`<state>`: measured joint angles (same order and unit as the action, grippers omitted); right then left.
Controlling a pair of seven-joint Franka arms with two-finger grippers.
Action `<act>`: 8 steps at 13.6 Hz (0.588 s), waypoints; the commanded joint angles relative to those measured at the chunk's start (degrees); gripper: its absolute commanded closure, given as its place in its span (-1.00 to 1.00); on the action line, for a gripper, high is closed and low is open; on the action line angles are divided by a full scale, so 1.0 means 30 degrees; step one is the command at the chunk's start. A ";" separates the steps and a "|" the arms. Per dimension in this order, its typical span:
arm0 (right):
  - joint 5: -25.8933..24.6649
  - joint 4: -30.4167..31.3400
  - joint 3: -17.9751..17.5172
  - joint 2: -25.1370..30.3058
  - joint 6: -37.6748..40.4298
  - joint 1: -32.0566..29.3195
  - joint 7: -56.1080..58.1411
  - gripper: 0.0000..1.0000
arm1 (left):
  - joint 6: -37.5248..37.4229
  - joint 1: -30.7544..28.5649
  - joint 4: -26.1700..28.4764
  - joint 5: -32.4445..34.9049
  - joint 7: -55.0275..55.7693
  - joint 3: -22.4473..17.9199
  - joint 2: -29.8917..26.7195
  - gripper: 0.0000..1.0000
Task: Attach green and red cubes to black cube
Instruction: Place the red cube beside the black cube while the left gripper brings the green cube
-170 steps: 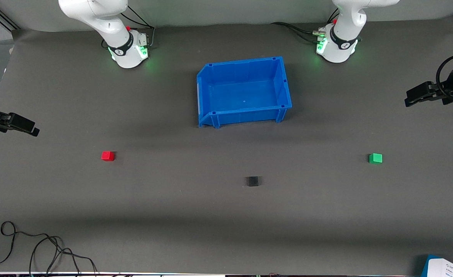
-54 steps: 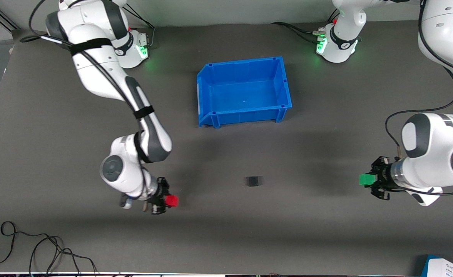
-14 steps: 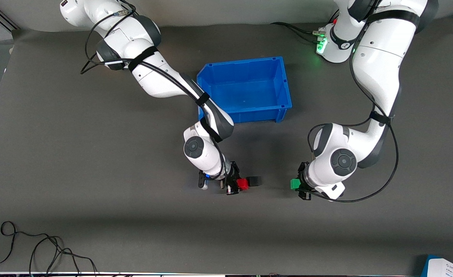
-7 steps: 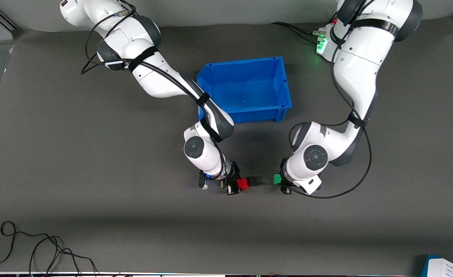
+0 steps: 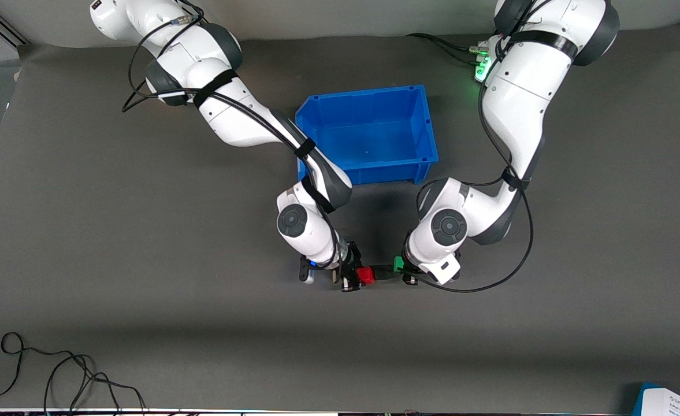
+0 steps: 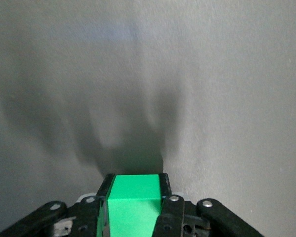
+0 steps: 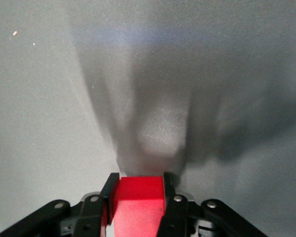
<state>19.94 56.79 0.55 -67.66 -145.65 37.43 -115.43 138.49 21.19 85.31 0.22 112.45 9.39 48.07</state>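
Observation:
The black cube (image 5: 382, 270) lies on the grey mat, nearer the front camera than the blue bin. My right gripper (image 5: 358, 277) is shut on the red cube (image 5: 365, 275) and holds it against the black cube's side toward the right arm's end. My left gripper (image 5: 403, 268) is shut on the green cube (image 5: 398, 264), right at the black cube's other side; I cannot tell if they touch. In the left wrist view the green cube (image 6: 134, 202) sits between the fingers (image 6: 105, 190). In the right wrist view the red cube (image 7: 138, 200) sits between the fingers (image 7: 110, 190).
An open blue bin (image 5: 426, 124) stands on the mat (image 5: 143, 323) between the two arm bases, with nothing in it. A black cable (image 5: 56, 370) lies coiled at the mat's near edge toward the right arm's end. A blue-and-white box corner (image 5: 672, 401) shows at the near corner toward the left arm's end.
My left arm has carried the green cube across the mat up to the black cube. My right gripper has carried the red cube over to the black cube.

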 commanded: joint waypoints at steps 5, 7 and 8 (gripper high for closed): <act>-0.0290 -0.0679 0.0138 -0.0182 0.0035 0.0325 -0.0751 -1.00 | 0.0739 0.0409 -0.1192 0.0686 0.0516 -0.0433 0.1057 1.00; -0.0261 -0.0474 0.0167 0.0577 0.0094 0.0209 -0.0722 -1.00 | 0.0973 0.0467 -0.1279 0.0688 0.0487 -0.0756 0.1087 1.00; -0.0290 -0.0241 0.0196 0.1074 0.0471 0.0063 -0.0722 -1.00 | 0.1061 0.0467 -0.1425 0.0688 0.0487 -0.0756 0.1116 1.00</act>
<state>19.94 55.39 0.58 -67.30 -145.86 37.76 -115.87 140.92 21.53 83.38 1.21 112.46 8.35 49.89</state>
